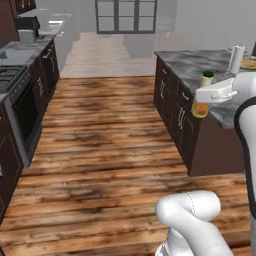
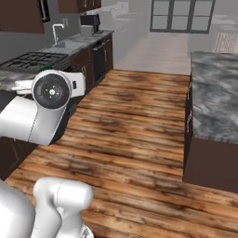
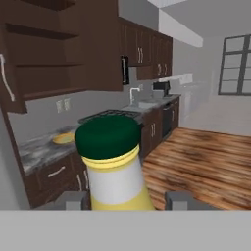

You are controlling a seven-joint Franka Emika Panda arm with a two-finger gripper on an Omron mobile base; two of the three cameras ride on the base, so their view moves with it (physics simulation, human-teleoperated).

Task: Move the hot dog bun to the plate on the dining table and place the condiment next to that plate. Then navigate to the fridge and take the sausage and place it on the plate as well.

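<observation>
While the arm is stretched out to the right in the left base view, the gripper (image 1: 204, 102) has its fingers clamped on a condiment bottle (image 1: 202, 100), holding it up in the air right at the near corner of the dark island counter (image 1: 192, 65). The bottle has a dark green cap, a white label band and a yellow-orange body, and it sits upright in the grip.

From the hand view you get the same bottle (image 3: 113, 169) really close up, with the two finger tips (image 3: 177, 200) sticking up on either side of its middle, so the jaws are narrowed down onto it, not wide.

Farther along the island top, in the left base view, there's a white paper towel roll (image 1: 236, 59) standing upright, and just right of it a sliver of something yellowish at the frame edge that I can't make out.

On the left side of the room there's a run of dark cabinets with a stove (image 1: 9, 77), then a sink with a faucet (image 2: 56, 31) and a coffee machine (image 2: 89, 23) at the far end. In the hand view a yellow plate-ish thing (image 3: 63, 138) sits on that counter near the stove. Wood plank floor (image 1: 105, 145) runs between the two counters, and there's a big window (image 1: 126, 15) on the far wall.
</observation>
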